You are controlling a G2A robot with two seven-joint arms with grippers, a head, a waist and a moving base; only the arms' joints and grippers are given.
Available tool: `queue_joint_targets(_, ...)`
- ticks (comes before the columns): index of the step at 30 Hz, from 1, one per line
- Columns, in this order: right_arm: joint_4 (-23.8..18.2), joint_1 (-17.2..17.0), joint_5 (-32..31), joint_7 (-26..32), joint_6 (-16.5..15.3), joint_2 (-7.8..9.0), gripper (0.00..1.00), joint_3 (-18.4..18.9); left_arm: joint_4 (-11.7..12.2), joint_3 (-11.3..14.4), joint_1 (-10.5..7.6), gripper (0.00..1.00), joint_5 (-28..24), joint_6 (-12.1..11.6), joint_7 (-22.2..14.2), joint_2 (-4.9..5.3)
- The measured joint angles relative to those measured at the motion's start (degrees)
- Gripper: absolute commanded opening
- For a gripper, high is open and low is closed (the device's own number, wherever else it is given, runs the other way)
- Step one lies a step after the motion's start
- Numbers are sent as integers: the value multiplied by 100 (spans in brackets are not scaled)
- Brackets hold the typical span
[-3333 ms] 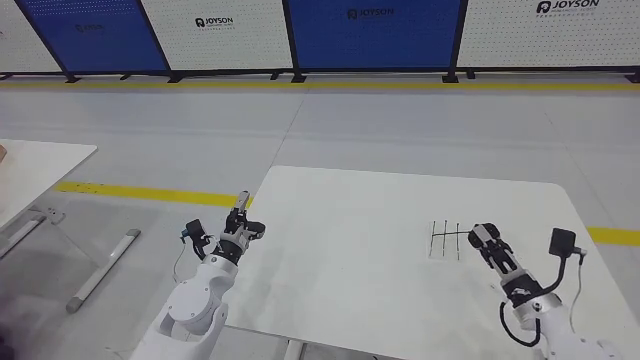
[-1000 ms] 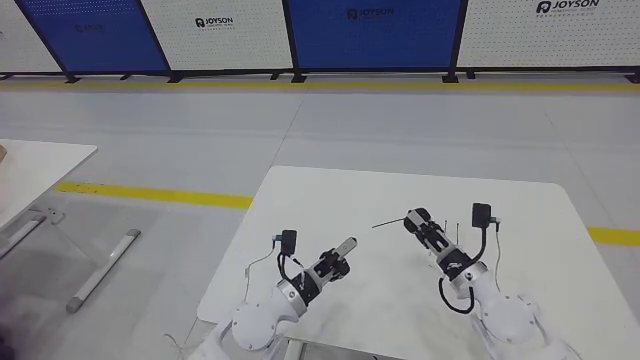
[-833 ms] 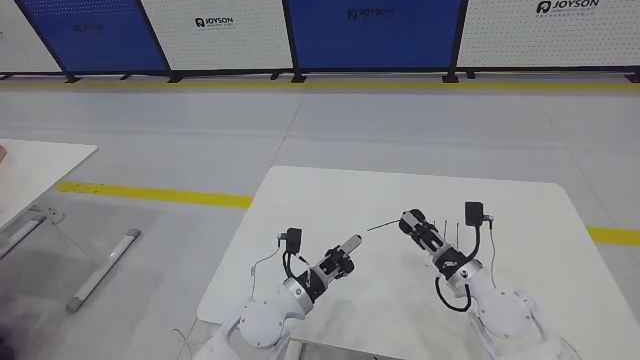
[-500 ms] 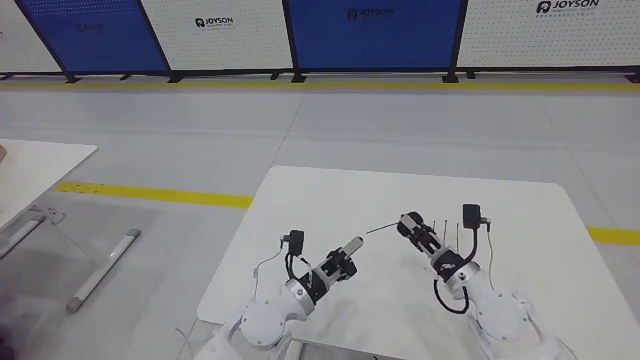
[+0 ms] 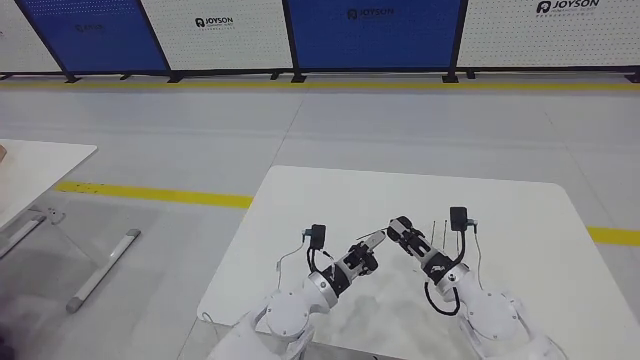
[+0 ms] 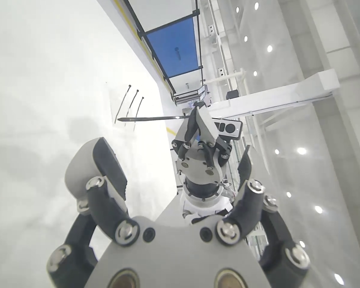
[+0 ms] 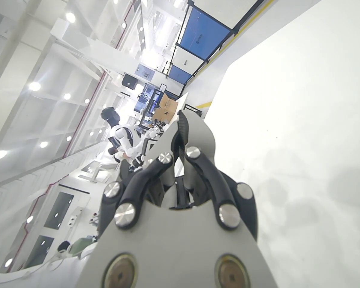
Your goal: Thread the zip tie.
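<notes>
Here we see the right gripper [image 6: 198, 116] pinching a black zip tie [image 6: 150, 118] at one end above the table [image 5: 500, 200], the left gripper [image 6: 174, 152] spread wide just beside it.

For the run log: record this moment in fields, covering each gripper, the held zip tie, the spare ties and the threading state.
left gripper: open, empty, facing the right gripper above the table
right gripper: shut on one end of the zip tie
zip tie: straight, free tip sticking out sideways, no loop formed
spare zip ties: three, lying side by side on the table
threading: not yet done
</notes>
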Motion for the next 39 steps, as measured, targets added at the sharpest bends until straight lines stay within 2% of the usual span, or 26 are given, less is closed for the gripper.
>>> queue_joint_targets(4,0,0,0,0,0,0,0,0,28,32,-19,100,-92,-47,114,-23)
queue_joint_targets(11,0,0,0,0,0,0,0,0,321,261,-352,100,-301,-94,659,-149)
queue_joint_targets(18,0,0,0,0,0,0,0,0,315,259,-346,100,-292,-97,654,-147)
queue_joint_targets(25,0,0,0,0,0,0,0,0,432,308,-422,100,-306,-371,890,-203)
queue_joint_targets(26,0,0,0,0,0,0,0,0,458,319,-438,98,-285,-407,887,-208)
queue_joint_targets(27,0,0,0,0,0,0,0,0,484,327,-451,88,-258,-434,872,-211)
queue_joint_targets(28,0,0,0,0,0,0,0,0,519,335,-466,69,-217,-450,843,-213)
queue_joint_targets(29,0,0,0,0,0,0,0,0,543,339,-473,69,-185,-451,820,-214)
queue_joint_targets(30,0,0,0,0,0,0,0,0,564,340,-479,54,-158,-449,798,-214)
queue_joint_targets(31,0,0,0,0,0,0,0,0,586,339,-485,46,-131,-444,771,-214)
queue_joint_targets(33,0,0,0,0,0,0,0,0,611,336,-494,45,-83,-441,739,-214)
queue_joint_targets(34,0,0,0,0,0,0,0,0,619,334,-496,38,-58,-448,737,-216)
queue_joint_targets(39,0,0,0,0,0,0,0,0,630,317,-505,26,-65,-484,758,-230)
